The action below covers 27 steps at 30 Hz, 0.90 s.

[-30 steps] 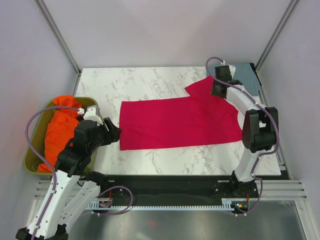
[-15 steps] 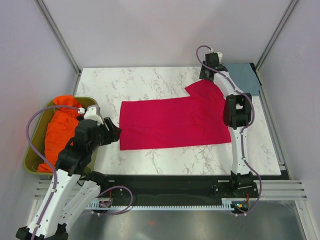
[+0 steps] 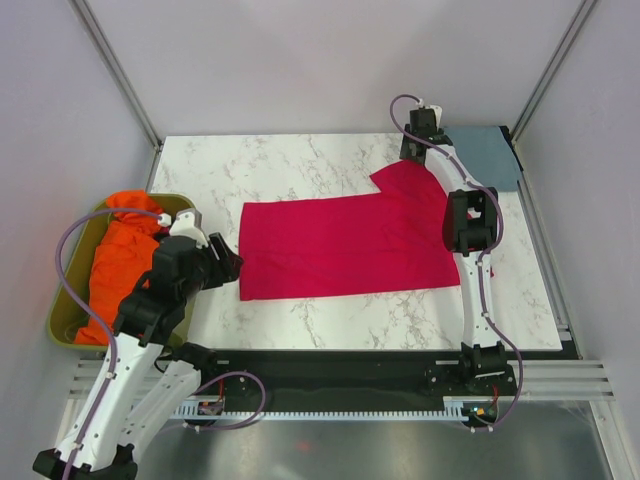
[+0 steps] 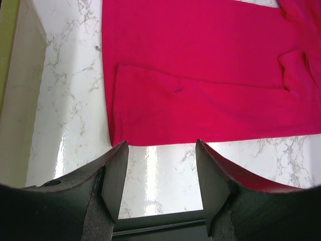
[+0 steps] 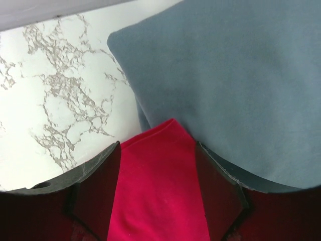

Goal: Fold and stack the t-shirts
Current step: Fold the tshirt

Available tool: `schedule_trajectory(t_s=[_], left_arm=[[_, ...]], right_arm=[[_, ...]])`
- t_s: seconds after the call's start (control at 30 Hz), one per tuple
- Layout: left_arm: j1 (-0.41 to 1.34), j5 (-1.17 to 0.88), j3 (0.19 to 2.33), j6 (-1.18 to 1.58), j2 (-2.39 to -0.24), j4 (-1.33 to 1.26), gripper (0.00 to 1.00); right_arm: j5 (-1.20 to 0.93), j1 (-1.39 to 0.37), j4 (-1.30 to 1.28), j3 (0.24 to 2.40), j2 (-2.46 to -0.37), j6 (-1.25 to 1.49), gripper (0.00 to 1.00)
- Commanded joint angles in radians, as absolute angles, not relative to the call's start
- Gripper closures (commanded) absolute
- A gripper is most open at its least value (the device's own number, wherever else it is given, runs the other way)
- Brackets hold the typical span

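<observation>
The bench [image 3: 300, 165] has a white top with grey marble veins, and it shines a little near its front edge, where soft light is reflected. Pale, plain walls [image 3: 330, 60] close it in on three sides, with slim metal posts [image 3: 118, 72] standing in the two back corners. In front of the bench lies a dark rail [image 3: 340, 370], then a grey metal plate [image 3: 380, 450].
</observation>
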<state>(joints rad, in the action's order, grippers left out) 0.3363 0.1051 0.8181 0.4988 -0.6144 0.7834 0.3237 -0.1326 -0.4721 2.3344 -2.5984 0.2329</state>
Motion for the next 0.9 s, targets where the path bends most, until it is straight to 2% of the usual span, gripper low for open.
schedule_trajectory(t_s=[0.0, 0.7, 0.83, 0.87], left_arm=[[0.322, 0.12, 0.833, 0.459, -0.617, 0.753, 0.36], [0.291, 0.091, 0.828, 0.449, -0.634, 0.741, 0.36], [0.285, 0.089, 0.83, 0.448, -0.632, 0.739, 0.36], [0.284, 0.087, 0.83, 0.448, -0.632, 0.739, 0.36]], right_arm=[[0.354, -0.126, -0.411, 2.367, -2.552, 0.209, 0.32], [0.334, -0.127, -0.391, 2.425, -2.668, 0.21, 0.41], [0.33, -0.129, -0.388, 2.404, -2.654, 0.213, 0.48], [0.33, -0.13, -0.387, 2.389, -2.646, 0.216, 0.54]])
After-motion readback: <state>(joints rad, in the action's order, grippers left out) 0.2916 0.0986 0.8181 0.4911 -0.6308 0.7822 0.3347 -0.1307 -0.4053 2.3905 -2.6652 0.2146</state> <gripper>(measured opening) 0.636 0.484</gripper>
